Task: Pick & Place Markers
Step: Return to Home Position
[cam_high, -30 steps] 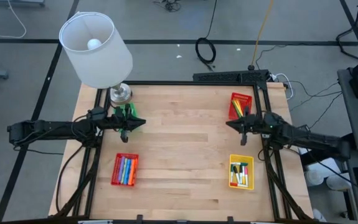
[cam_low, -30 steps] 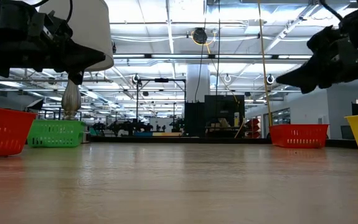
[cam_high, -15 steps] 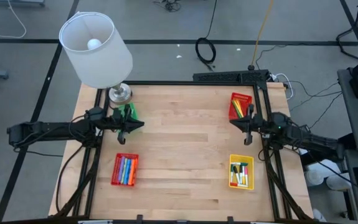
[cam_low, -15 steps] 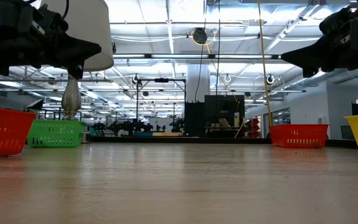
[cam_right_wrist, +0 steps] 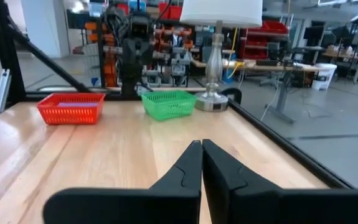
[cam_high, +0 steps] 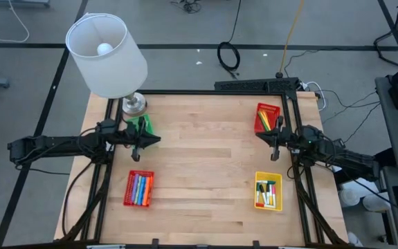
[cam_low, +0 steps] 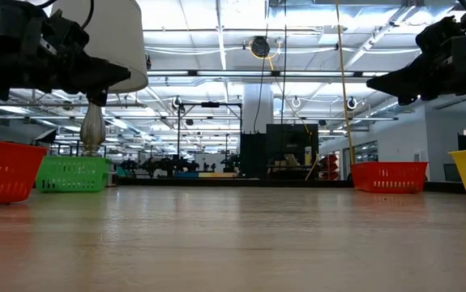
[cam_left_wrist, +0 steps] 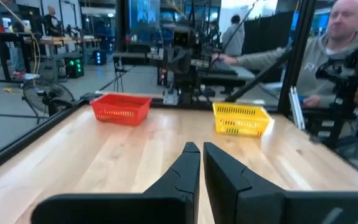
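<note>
Your left end effector [cam_high: 156,138] hangs above the surface [cam_high: 205,173], just beside the green basket [cam_high: 145,124]. Its two fingers [cam_left_wrist: 188,165] are drawn together with nothing between them. Your right end effector [cam_high: 259,136] hangs on the opposite side, facing the left one across the bare middle of the wood. Its fingers [cam_right_wrist: 191,163] are also together and empty. In the low view both arms sit clear of the wood, high in the two upper corners.

No markers lie loose on the surface; those you can see are all in baskets. One batch of markers [cam_high: 140,189] lies side by side in the left red basket [cam_high: 129,187], on the left arm's side, showing blue, orange, green and purple. A second batch fills the yellow basket [cam_high: 257,177] on the right arm's side, with white, yellow, green and red among them. A few more rest in the right red basket [cam_high: 276,109], just beside the right end effector. Whether the green basket holds any, you cannot tell, since the left arm covers part of it.

A lamp [cam_high: 106,55] with a white shade stands at the corner next to the green basket. In the left wrist view, a person [cam_left_wrist: 328,56] in a grey top sits beyond the surface's edge.
</note>
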Robot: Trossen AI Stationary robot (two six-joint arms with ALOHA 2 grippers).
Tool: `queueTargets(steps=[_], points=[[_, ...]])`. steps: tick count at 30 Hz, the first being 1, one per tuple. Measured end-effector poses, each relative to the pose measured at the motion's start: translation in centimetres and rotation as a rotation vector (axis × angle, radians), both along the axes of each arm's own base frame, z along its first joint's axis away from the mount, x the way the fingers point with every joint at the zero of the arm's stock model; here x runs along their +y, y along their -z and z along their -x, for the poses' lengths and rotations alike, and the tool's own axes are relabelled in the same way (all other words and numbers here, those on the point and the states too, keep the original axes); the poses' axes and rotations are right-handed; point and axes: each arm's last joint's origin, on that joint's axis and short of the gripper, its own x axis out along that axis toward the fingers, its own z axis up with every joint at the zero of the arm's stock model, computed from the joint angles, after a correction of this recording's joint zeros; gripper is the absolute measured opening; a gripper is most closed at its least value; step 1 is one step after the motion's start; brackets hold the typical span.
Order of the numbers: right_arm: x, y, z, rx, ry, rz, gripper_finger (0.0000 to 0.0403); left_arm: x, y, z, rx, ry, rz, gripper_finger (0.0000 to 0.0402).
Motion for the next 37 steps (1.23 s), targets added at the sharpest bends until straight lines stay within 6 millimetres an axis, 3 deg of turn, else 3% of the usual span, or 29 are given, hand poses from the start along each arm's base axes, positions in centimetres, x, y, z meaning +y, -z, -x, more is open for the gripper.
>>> queueTargets(steps=[29,37], points=[[-0.16,0.14,-0.15,-0.055,0.026,0.005,0.0000,0.31,0.65,-0.01,0.064,-0.106,-0.116,0.0026],[-0.16,0.17,-0.15,-0.060,0.025,-0.029,0.0000,0.31,0.64,-0.01,0.063,-0.106,-0.056,0.0026]])
